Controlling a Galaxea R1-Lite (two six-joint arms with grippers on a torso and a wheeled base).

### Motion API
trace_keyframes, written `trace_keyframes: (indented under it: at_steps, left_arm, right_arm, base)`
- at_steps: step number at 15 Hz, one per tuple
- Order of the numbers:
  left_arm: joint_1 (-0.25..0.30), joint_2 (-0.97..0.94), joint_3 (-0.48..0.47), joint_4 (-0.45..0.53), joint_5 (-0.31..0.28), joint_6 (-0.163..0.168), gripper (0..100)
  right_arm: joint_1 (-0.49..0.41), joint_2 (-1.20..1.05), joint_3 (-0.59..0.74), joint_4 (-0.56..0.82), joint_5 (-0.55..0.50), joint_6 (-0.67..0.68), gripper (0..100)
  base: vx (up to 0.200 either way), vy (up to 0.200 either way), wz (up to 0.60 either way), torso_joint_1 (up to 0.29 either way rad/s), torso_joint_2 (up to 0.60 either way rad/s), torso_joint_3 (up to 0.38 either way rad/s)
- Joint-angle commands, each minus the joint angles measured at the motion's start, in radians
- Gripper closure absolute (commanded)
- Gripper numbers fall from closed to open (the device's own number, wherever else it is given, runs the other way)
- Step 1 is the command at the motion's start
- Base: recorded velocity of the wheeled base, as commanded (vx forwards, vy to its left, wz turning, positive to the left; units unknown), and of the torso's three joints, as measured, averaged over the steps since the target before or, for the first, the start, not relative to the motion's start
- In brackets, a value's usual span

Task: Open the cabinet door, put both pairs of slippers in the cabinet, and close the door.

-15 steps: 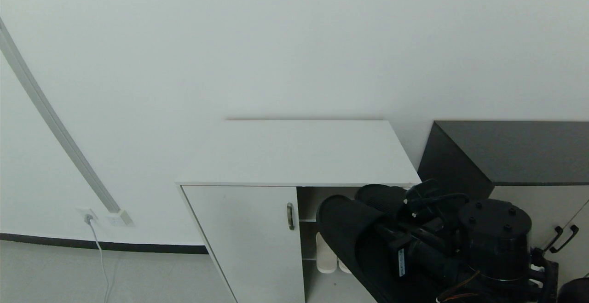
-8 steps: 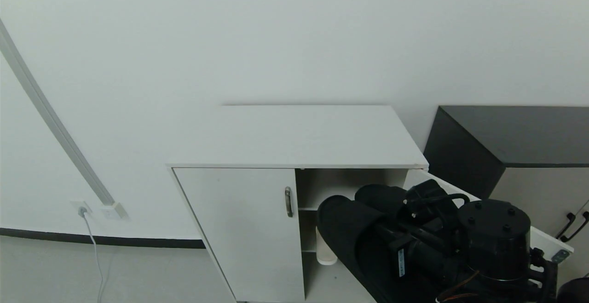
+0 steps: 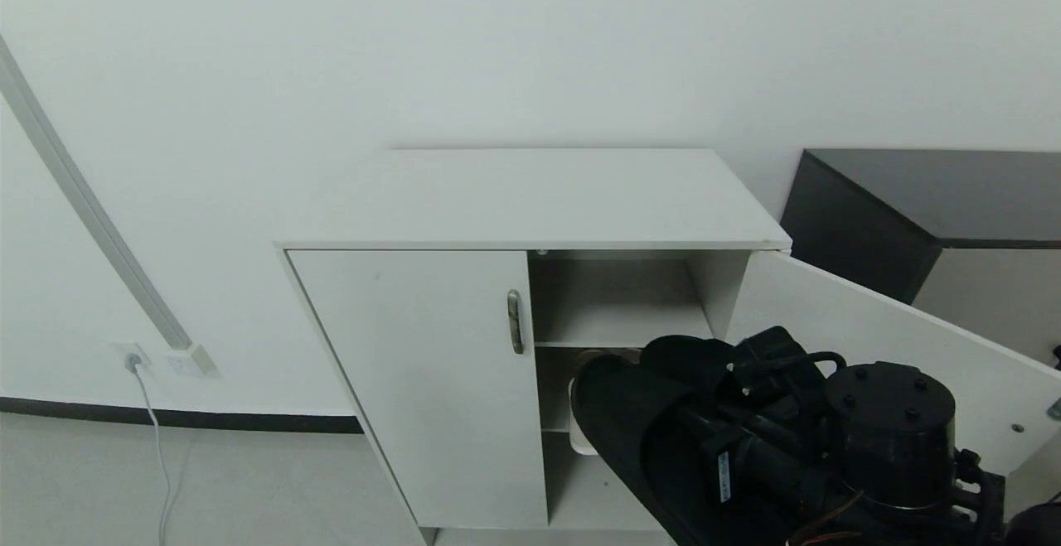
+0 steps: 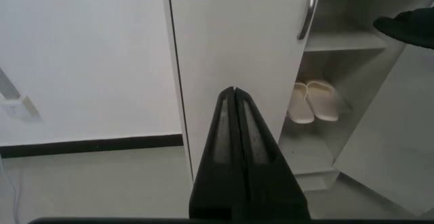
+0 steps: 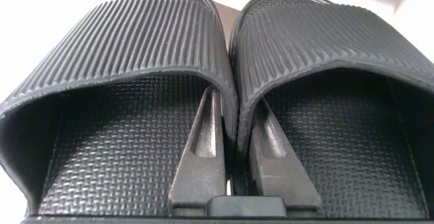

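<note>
Black ribbed rubber slippers (image 3: pixel 646 413), clamped in the right gripper's (image 5: pixel 236 105) fingers, had neared the white cabinet's (image 3: pixel 539 198) open shelves, ready for placing. The left gripper's (image 4: pixel 234 94) fingers sat closed, empty.

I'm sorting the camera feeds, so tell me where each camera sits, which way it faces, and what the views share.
Head: up on the robot, looking down at the white cabinet; right arm carrying black slippers.
Left wrist: low, facing the cabinet front and white slippers; shut left claw.
Right wrist: close behind the right claw, clamped on the black slippers.
Shared: head and left wrist both show the door handle and white slippers.
</note>
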Motion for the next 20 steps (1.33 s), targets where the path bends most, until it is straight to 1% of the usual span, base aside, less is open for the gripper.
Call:
trace_keyframes:
  at_steps: [1, 11, 17, 20]
  left_arm:
    - [0.0, 0.001, 0.001, 0.0, 0.0, 0.0, 100]
    - [0.0, 0.001, 0.001, 0.0, 0.0, 0.0, 100]
    - [0.0, 0.001, 0.001, 0.0, 0.0, 0.0, 100]
    - [0.0, 0.001, 0.001, 0.0, 0.0, 0.0, 100]
  right_arm:
    - [0.0, 0.008, 0.0, 0.0, 0.0, 0.0, 100]
    - [0.004, 0.024, 0.006, -0.005, 0.004, 0.0, 100]
    - [0.009, 0.024, 0.006, -0.008, 0.003, 0.003, 100]
    - [0.012, 0.022, 0.006, -0.008, 0.004, 0.003, 100]
  base:
    - [0.0, 0.0, 0.0, -0.183, 0.49, 0.315]
    - [0.0, 0.0, 0.0, -0.138, 0.47, 0.333]
    - [0.0, 0.0, 0.0, -0.053, 0.44, 0.391]
    - [0.0, 0.0, 0.0, 0.002, 0.2, 0.186]
